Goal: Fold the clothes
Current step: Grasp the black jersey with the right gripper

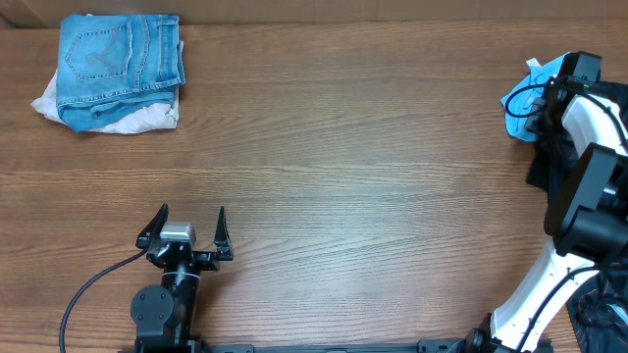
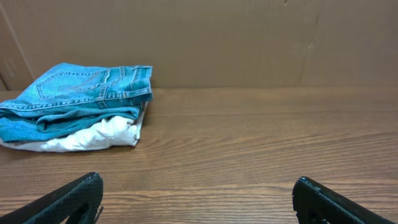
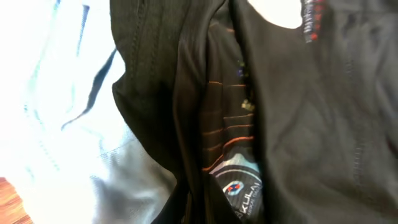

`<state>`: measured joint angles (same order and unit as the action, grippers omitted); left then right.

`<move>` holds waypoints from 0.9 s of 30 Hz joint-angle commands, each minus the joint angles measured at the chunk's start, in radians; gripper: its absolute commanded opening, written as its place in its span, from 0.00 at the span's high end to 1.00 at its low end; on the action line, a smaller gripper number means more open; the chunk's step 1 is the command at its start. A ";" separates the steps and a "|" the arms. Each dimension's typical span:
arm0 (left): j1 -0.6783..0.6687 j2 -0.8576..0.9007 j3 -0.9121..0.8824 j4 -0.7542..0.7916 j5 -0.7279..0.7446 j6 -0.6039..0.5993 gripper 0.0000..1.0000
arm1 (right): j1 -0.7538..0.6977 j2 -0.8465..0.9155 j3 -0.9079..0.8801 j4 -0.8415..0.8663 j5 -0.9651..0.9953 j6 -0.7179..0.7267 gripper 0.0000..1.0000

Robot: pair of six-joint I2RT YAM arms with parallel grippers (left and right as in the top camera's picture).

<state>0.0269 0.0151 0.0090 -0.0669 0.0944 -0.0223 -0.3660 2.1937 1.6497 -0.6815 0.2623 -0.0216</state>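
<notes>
Clothes [image 3: 186, 93] awaiting folding. Far left, folded jeans [image 1: 118, 59] rest on the desk [image 1: 373, 176]; my left fingers [image 1: 157, 227] stand spread, well apart from the work. The nearer right arm [image 1: 589, 118] meets the heap at the right edge; right fingers pressed together, catch unseen. Overhead shows pale blue and black cloth [image 1: 518, 98]; the wrist view reveals the black jersey [image 3: 236, 143].

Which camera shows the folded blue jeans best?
The left wrist view: the jeans look big, pocket stitching clear, lying on a white cloth. Overhead shows them small, at top left. The right wrist view shows other clothes, no jeans.
</notes>
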 commanded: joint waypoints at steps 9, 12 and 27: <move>0.007 -0.011 -0.004 -0.001 0.007 0.012 0.00 | 0.000 -0.290 0.033 0.002 0.006 0.061 0.96; 0.007 -0.011 -0.004 -0.001 0.007 0.012 0.00 | 0.000 -0.343 0.033 -0.016 0.004 0.109 0.96; 0.007 -0.011 -0.004 -0.001 0.007 0.012 0.00 | 0.175 -0.543 0.033 -0.048 -0.346 0.187 0.96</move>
<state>0.0269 0.0151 0.0090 -0.0669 0.0944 -0.0223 -0.2802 1.7271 1.6497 -0.7490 0.0231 0.1352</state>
